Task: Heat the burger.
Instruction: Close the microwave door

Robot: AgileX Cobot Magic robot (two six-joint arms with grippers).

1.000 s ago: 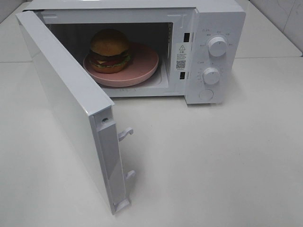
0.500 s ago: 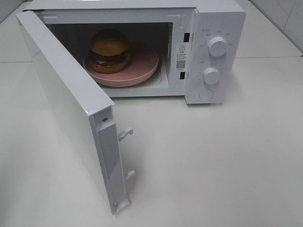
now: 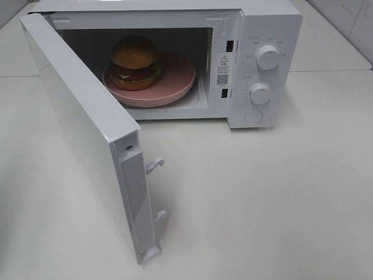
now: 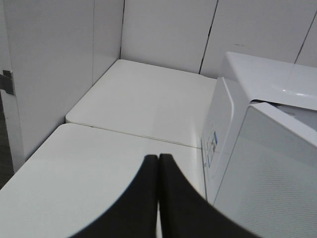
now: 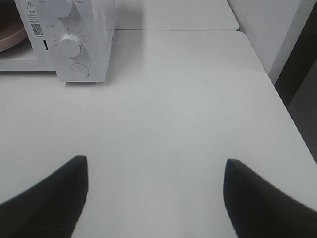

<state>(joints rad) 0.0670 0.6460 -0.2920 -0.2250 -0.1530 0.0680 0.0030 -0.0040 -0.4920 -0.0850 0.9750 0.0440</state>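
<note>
The burger with its golden bun sits on a round pink plate inside the white microwave, whose door is swung wide open toward the front left. Neither gripper shows in the high view. In the left wrist view my left gripper is shut with nothing between its black fingers, beside the outer left side of the microwave. My right gripper stands open over the bare table, in front and to the right of the microwave's control panel. An edge of the pink plate shows there.
Two white dials and a round button sit on the microwave's right panel. Door latches stick out of the open door's edge. White wall panels stand behind the table; its right edge drops off.
The high view shows nothing moved: burger, plate and door stand as before.
</note>
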